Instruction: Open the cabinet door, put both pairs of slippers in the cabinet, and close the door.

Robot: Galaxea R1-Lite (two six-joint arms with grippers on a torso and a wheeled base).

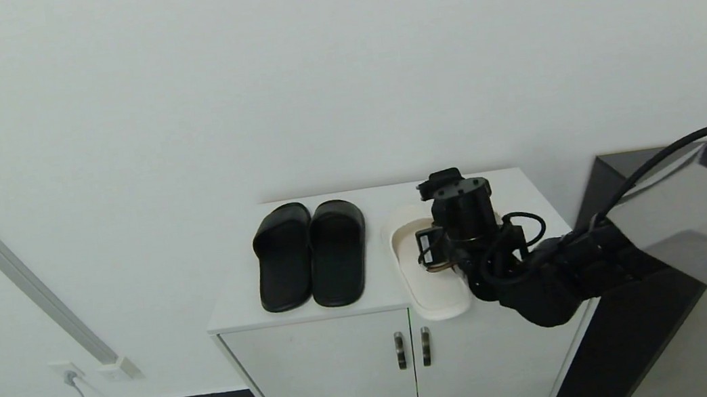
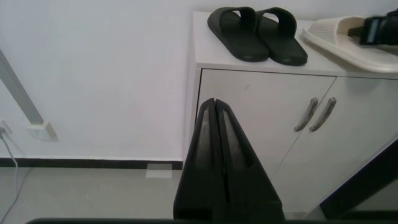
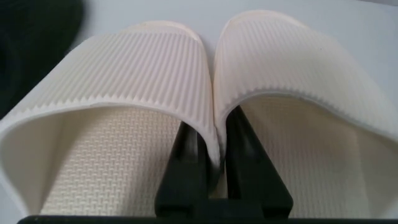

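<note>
Currently the white cabinet (image 1: 231,310) stands against the wall (image 1: 337,71) with its left door (image 1: 329,379) and right door (image 1: 486,372) both shut. Their two metal handles (image 1: 413,348) stand upright side by side at the middle seam.

Both pairs lie on the cabinet top. The black slippers (image 1: 311,253) sit together over the left door, toes toward the wall and heels near the front edge. The white slippers (image 1: 430,284) lie just beside them over the right door, and the heel of the one that can be seen hangs a little past the front edge. The other is mostly hidden behind the right arm.

The right gripper (image 3: 211,134) is down on the white pair from the heel side. One of its fingers (image 3: 186,162) sits inside each slipper under the ribbed strap. The gap between them is narrow, with the two inner strap edges pinched in it where the slippers meet.

The left gripper (image 2: 215,106) is held a little above the height of the cabinet top, in front of the cabinet, well apart from it and off toward its left corner. Its two black fingers are pressed flat together with nothing between them.

A socket (image 1: 66,373) with a cable plugged in sits low on the wall to the left of the cabinet.
</note>
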